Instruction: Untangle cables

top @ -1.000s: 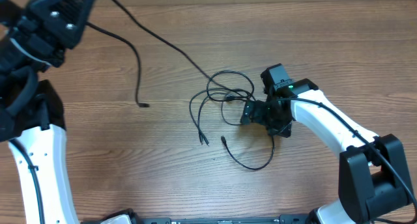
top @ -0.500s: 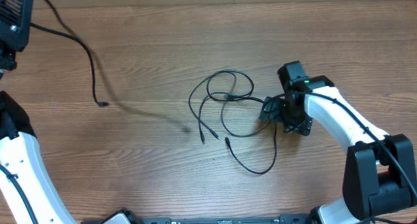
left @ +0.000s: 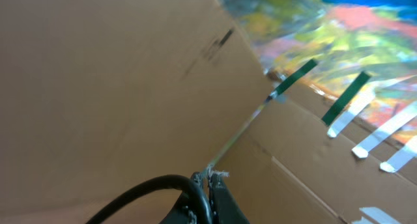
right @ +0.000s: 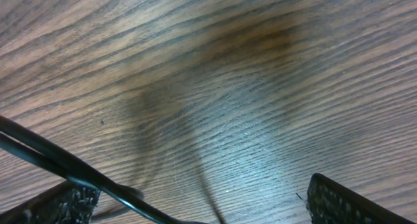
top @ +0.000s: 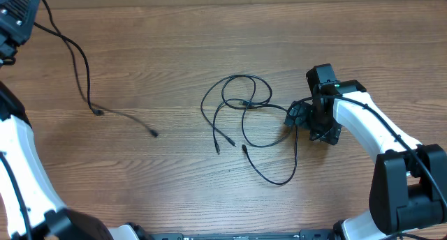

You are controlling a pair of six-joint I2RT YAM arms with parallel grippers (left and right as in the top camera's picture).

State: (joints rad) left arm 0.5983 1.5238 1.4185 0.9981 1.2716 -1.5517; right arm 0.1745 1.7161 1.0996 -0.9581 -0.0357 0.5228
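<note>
Prob. pull-out step: L tool, upper left, clamps one thin black cord; R tool, wide open, stays still beside looped black-cord tangle.

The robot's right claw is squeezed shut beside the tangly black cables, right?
Not quite. The right gripper is open, not shut: the right wrist view shows its fingers set wide apart. It does sit beside the tangled cables.
</note>
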